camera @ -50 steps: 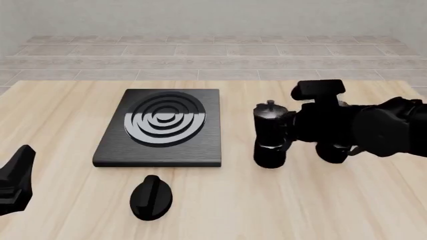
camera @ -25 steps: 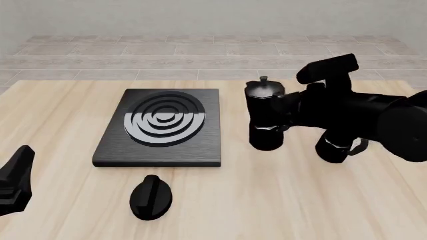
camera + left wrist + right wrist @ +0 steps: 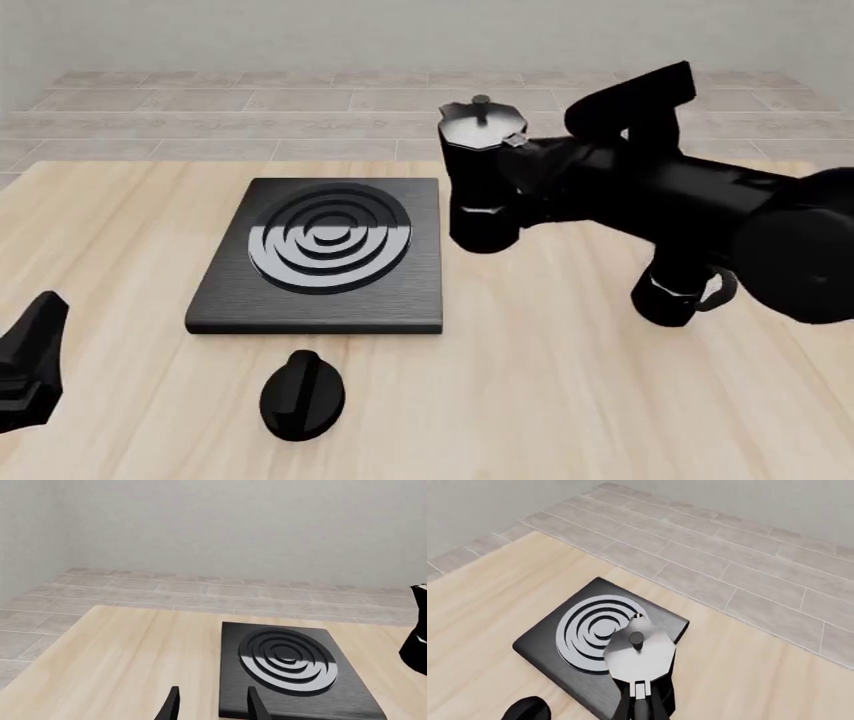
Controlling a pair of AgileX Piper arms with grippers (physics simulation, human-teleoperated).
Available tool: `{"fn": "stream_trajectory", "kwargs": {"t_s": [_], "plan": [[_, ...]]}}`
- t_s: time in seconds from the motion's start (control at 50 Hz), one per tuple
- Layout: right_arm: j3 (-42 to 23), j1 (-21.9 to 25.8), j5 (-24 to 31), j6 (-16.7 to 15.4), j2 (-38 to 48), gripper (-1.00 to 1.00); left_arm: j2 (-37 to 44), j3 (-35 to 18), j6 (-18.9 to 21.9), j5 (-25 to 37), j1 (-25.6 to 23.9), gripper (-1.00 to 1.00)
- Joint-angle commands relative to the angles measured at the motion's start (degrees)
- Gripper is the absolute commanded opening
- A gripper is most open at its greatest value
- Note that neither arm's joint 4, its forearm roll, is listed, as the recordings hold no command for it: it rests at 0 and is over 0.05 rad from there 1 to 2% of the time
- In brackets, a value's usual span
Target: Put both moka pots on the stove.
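From the left wrist view, we see our left tool (image 3: pixel 210 705) with its two fingers standing apart and nothing between them. The stove (image 3: pixel 293 672) lies flat on the worktop (image 3: pixel 127 655) just ahead of those fingers. A dark bit of the moka pot (image 3: pixel 417 635) peeks in at the edge, up off the wood.

From the front view, our right tool (image 3: pixel 534 190) holds the moka pot (image 3: pixel 481 175) by its side, and the pot hangs upright in the air. The stove (image 3: pixel 320 255) sits at about 8 o'clock from the pot, close by. So we think the pot must go toward 8 o'clock and then down onto the rings. Our right arm is the nearer one. Our left tool (image 3: pixel 34 360) waits low at the near left, well apart from the stove. A black oval knob (image 3: pixel 302 395) lies on the worktop (image 3: pixel 561 400) at 6 o'clock from the stove. We see two pots here.

From the right wrist view, we look down on the pot's silvery lid (image 3: pixel 639 655). It is over the stove's (image 3: pixel 547 645) edge, beside the rings and not yet over their middle.
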Motion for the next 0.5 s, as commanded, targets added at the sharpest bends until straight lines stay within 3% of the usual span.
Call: {"fn": "stream_trajectory", "kwargs": {"t_s": [0.02, 0.5], "plan": [[-6.8, 2.6, -4.4, -0.5, 4.5, -1.00, -0.3, 0.0, -0.1, 0.2, 0.0, 1.00], [-27.8, 6.8, -5.7, -0.3, 22.0, -1.00, -1.1, 0.0, 0.3, 0.8, 0.0, 1.00]]}}
